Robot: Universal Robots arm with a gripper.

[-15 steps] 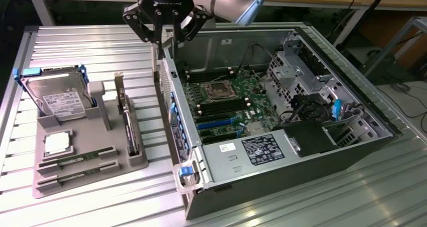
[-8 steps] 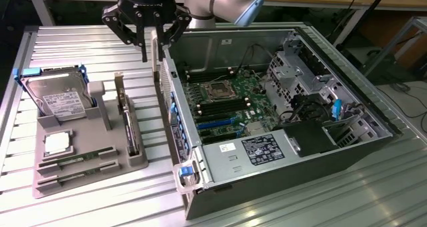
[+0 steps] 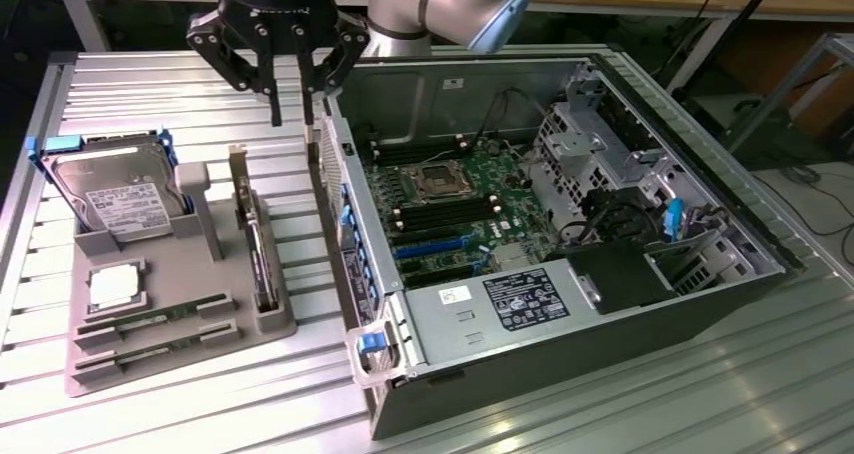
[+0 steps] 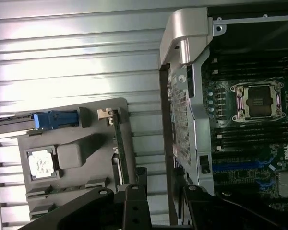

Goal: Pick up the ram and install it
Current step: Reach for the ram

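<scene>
Two ram sticks, thin green boards, lie flat in slots at the near end of the grey holder tray (image 3: 180, 359): one ram stick (image 3: 158, 321) and a second (image 3: 147, 355) just in front of it. In the wrist view the ram (image 4: 47, 190) appears small beside the tray's edge. My black gripper (image 3: 292, 119) hangs open and empty high above the far end of the tray, next to the case's wall and well away from the ram. The open computer case (image 3: 561, 304) shows its motherboard, with dark memory slots (image 3: 441, 217) beside the processor socket (image 3: 438, 181).
On the tray also stand a silver hard drive (image 3: 118, 199), a processor chip (image 3: 115, 286) and an upright card with a metal bracket (image 3: 256, 249). The case's side wall (image 3: 350, 244) rises between tray and motherboard. Everything rests on a ribbed metal table (image 3: 160, 414).
</scene>
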